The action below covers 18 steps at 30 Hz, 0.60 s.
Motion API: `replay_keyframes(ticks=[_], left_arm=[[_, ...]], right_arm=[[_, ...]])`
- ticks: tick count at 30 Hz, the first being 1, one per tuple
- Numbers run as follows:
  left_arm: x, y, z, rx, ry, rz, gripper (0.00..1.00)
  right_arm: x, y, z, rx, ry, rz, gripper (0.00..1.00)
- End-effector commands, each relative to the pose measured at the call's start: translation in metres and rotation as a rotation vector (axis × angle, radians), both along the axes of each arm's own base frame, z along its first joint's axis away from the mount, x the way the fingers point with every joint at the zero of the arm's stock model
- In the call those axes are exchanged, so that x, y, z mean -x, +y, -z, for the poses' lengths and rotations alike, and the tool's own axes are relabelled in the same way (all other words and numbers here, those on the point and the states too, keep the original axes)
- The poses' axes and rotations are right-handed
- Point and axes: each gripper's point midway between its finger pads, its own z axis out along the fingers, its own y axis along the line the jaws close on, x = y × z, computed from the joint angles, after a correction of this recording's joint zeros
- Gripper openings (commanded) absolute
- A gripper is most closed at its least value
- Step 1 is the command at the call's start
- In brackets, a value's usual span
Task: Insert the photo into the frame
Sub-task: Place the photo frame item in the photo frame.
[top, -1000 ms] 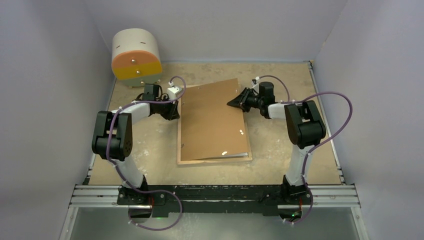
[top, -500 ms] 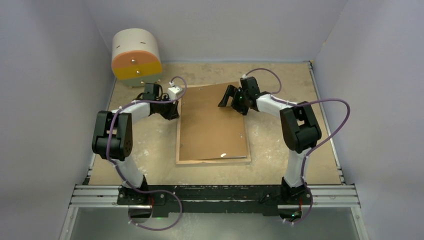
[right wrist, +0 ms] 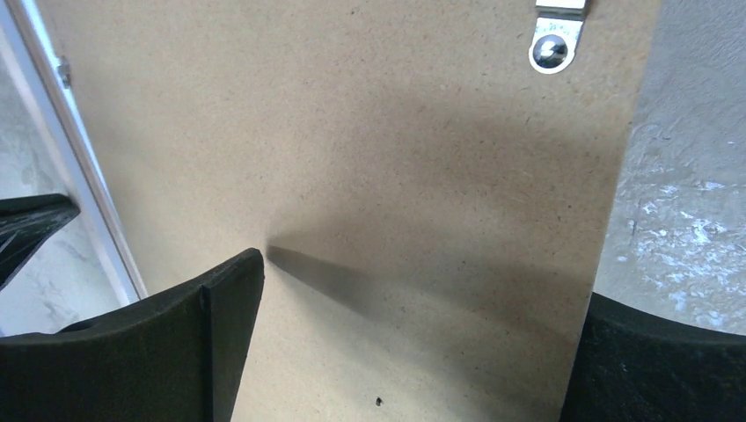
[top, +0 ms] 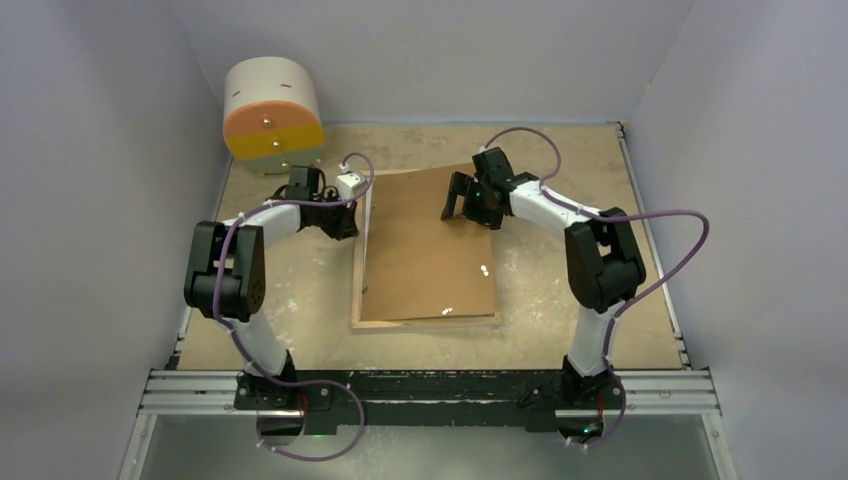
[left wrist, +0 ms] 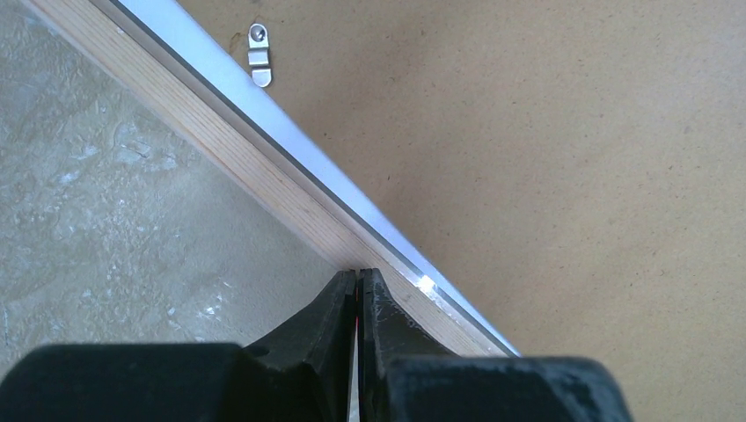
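Swinging in from the frame's point(top: 357, 270) right edge, the right gripper point(right wrist: 420, 290) now hovers over the backing board point(top: 430, 250), jaws spread wide, and the board has settled squarer within the frame. Lying back-up on the table point(top: 560, 290), the frame shows a pale wooden rim. At the frame's left rim, the left gripper point(left wrist: 357, 274) has its jaws pressed together.

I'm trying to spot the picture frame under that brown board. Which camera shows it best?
Top external: the frame shows its rim along two sides of the board. Left wrist shows one close stretch of rim; right wrist only a pale sliver.
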Motion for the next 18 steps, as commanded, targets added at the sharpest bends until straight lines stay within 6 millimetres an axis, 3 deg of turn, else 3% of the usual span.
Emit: replay_keyframes(ticks=[1, 12, 18], left_arm=[[0.014, 0.022, 0.031, -0.116, 0.079, -0.022, 0.06], [0.015, 0.023, 0.036, -0.125, 0.087, -0.028, 0.04], [0.012, 0.025, 0.038, -0.133, 0.082, -0.032, 0.03]], right_arm=[[0.000, 0.002, -0.028, -0.001, -0.059, -0.049, 0.99], [-0.003, 0.024, -0.028, 0.001, -0.051, -0.110, 0.99], [-0.003, 0.025, -0.033, 0.070, -0.050, -0.141, 0.99]])
